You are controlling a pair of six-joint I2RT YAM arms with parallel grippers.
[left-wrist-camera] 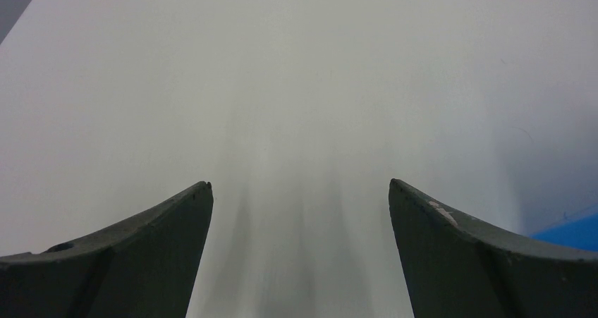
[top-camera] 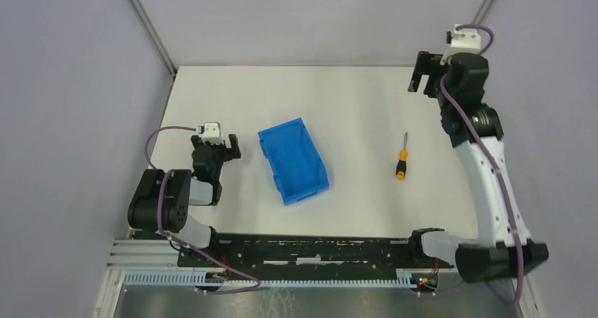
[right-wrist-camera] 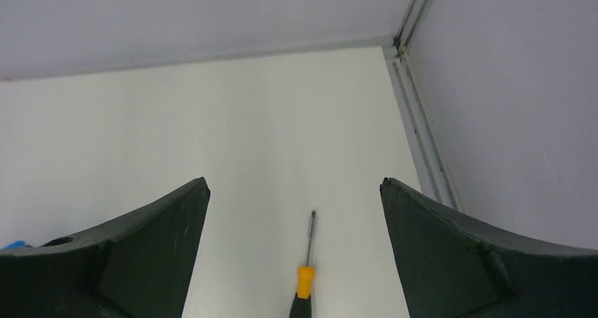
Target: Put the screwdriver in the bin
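The screwdriver (top-camera: 402, 161), with a black-and-orange handle and thin metal shaft, lies flat on the white table right of centre, tip pointing away. In the right wrist view the screwdriver (right-wrist-camera: 304, 279) lies far below, between the spread fingers. My right gripper (top-camera: 422, 75) (right-wrist-camera: 294, 180) hangs open, raised high near the back right corner, holding nothing. The blue bin (top-camera: 281, 130) sits left of centre with nothing in it. A corner of the bin (left-wrist-camera: 571, 231) shows in the left wrist view. My left gripper (top-camera: 227, 147) (left-wrist-camera: 300, 184) stands open just left of the bin, low over bare table.
Grey enclosure walls (top-camera: 77, 85) close in the table on the left, back and right, with metal frame posts (top-camera: 149, 29) at the back corners. A black mounting rail (top-camera: 310, 251) runs along the near edge between the arm bases.
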